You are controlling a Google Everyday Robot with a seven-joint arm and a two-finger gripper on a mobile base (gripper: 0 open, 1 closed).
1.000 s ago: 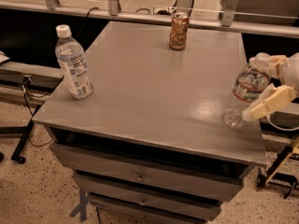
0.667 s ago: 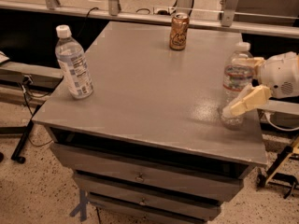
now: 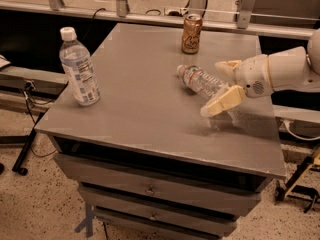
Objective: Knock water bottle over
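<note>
The water bottle point(image 3: 196, 79) is clear ribbed plastic with a white cap and a narrow label band. It is tipped far over on the right half of the grey table top point(image 3: 140, 109), with its cap pointing to the back left and its base toward the right. My gripper point(image 3: 210, 88) reaches in from the right on a white arm. Its cream fingers are spread, one behind the bottle's body and one point(image 3: 222, 102) in front of it. The lower part of the bottle is partly hidden by the front finger.
A smoother bottle with a large white-blue label point(image 3: 79, 74) stands upright near the table's left edge. A tan drink can point(image 3: 191, 34) stands at the back middle. The table top sits on a drawer cabinet; metal rails run behind it.
My gripper has swept left across the table with the water bottle between its fingers. The bottle has gone from upright near the right edge to tipped over leftward.
</note>
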